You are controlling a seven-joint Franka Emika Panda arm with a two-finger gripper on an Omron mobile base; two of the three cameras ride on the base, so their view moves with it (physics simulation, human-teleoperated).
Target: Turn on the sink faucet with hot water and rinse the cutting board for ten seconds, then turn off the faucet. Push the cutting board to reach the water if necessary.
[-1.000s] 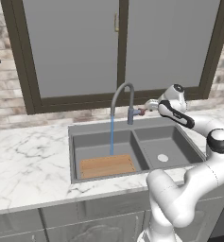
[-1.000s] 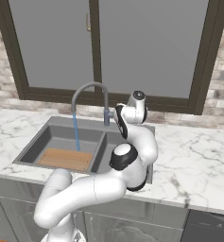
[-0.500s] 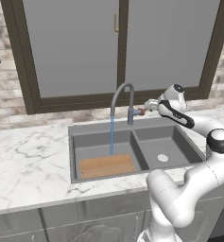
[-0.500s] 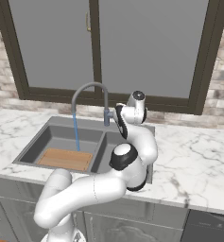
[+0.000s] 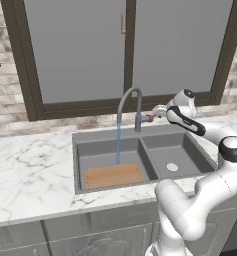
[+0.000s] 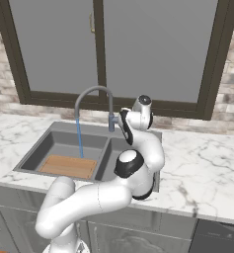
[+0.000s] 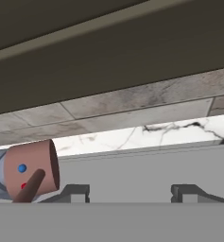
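Observation:
The sink faucet (image 5: 129,98) (image 6: 93,92) arches over the left basin of the dark grey sink (image 5: 78,165) (image 6: 62,128). A thin blue stream of water (image 5: 118,143) (image 6: 79,140) falls from it and lands at the far edge of the cutting board (image 5: 113,176) (image 6: 69,166). That board lies flat at the front of the basin. My gripper (image 5: 158,112) (image 7: 130,193) hovers just right of the faucet's base. Its jaws stand apart with nothing between them. In the hand view the faucet's reddish lever tip (image 7: 31,172) lies left of the left fingertip (image 7: 72,191), outside the jaws.
A dark-framed window (image 5: 125,50) rises close behind the faucet above a brick strip. White marble counter (image 5: 30,170) (image 6: 202,163) runs along both sides of the sink. The smaller right basin has a round white drain (image 5: 172,167).

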